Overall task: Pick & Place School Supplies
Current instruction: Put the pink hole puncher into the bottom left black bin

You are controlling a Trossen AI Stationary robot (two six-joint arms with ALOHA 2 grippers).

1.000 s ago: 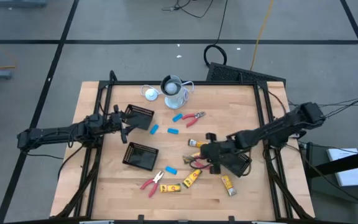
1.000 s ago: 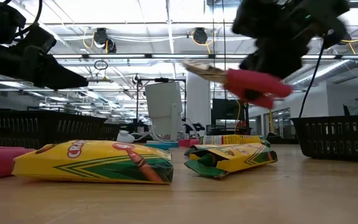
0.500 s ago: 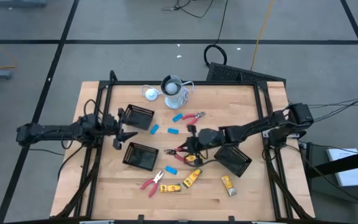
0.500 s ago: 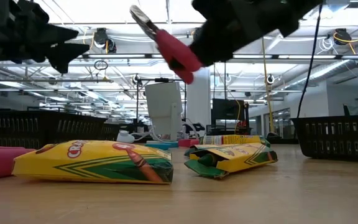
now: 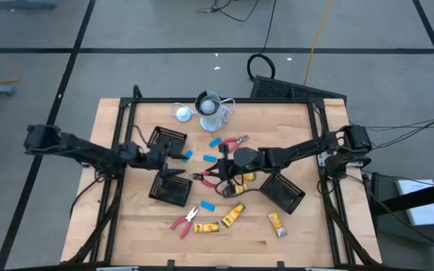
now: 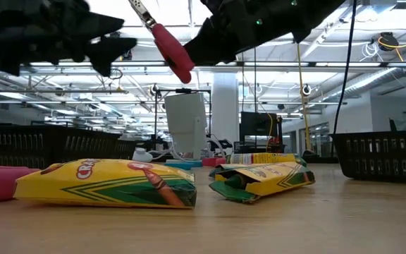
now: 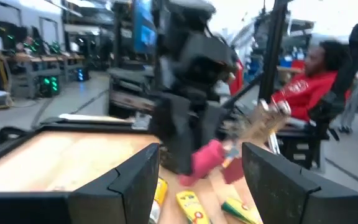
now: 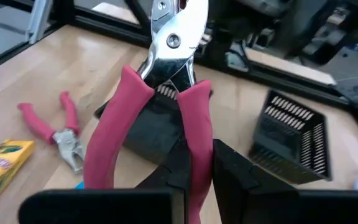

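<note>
Pliers with red handles and bright steel nose (image 8: 166, 81) are sitting clamped in the jaws of the right gripper (image 5: 228, 172), the dark fingers (image 8: 185, 168) pinching only one handle near its end. In the high view the tool is pointing toward the black mesh basket (image 5: 170, 188) lying at the middle-left of the wooden counter (image 5: 300, 233), and it is being carried well above the boards, as the low view shows (image 6: 164, 39). Half a second ago the same gripper was holding the pliers a little farther toward the right and nearer the front; a second ago it was back beside the right-hand black mesh basket (image 5: 282, 191).

The left gripper (image 5: 173, 164) is hanging over the far edge of the middle-left basket with its jaws spread wide and nothing in them; its two dark fingers (image 7: 126, 180) are standing well apart in its own wrist view. It has been moving in from the counter's left side over the last second.

The yellow and green cardboard crayon box (image 6: 108, 182) lying flat on the counter in the low view is carrying print that starts with "Cra", the rest being too blurred to read. A second crayon box (image 6: 263, 178) is lying beside it.

A second pair of red-handled pliers (image 5: 184, 220) is resting near the front edge, a third (image 5: 234, 142) near the back, and light-blue rectangular blocks (image 5: 210, 159) are lying between them. A third mesh basket (image 5: 168, 140) is tilting at the back left.

A person in a red top (image 7: 303, 93) is sitting beyond the counter.
</note>
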